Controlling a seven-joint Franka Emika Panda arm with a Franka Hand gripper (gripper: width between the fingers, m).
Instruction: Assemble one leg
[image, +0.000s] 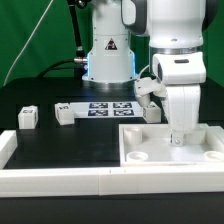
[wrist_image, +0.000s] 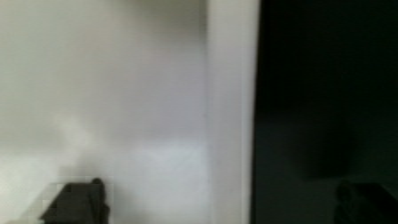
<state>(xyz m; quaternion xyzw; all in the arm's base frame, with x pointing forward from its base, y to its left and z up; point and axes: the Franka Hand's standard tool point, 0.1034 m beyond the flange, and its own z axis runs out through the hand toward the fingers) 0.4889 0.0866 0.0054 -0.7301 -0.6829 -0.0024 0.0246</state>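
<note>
Two small white legs with black-and-white markers stand on the black table at the exterior view's left, one (image: 27, 117) further left and one (image: 64, 113) nearer the middle. A third such block (image: 148, 89) shows just behind the arm. My gripper (image: 180, 136) points straight down, low over the large white tray piece (image: 150, 150) at the right, far from the two left legs. In the wrist view the gripper (wrist_image: 219, 205) is open and empty. Its dark fingertips (wrist_image: 75, 203) stand wide apart, with the tray's blurred white surface (wrist_image: 125, 110) and its edge between them.
The marker board (image: 110, 107) lies at the middle back in front of the robot base (image: 108, 55). A low white frame (image: 60, 178) runs along the table's front edge. Black table (image: 60, 145) lies between the legs and the frame.
</note>
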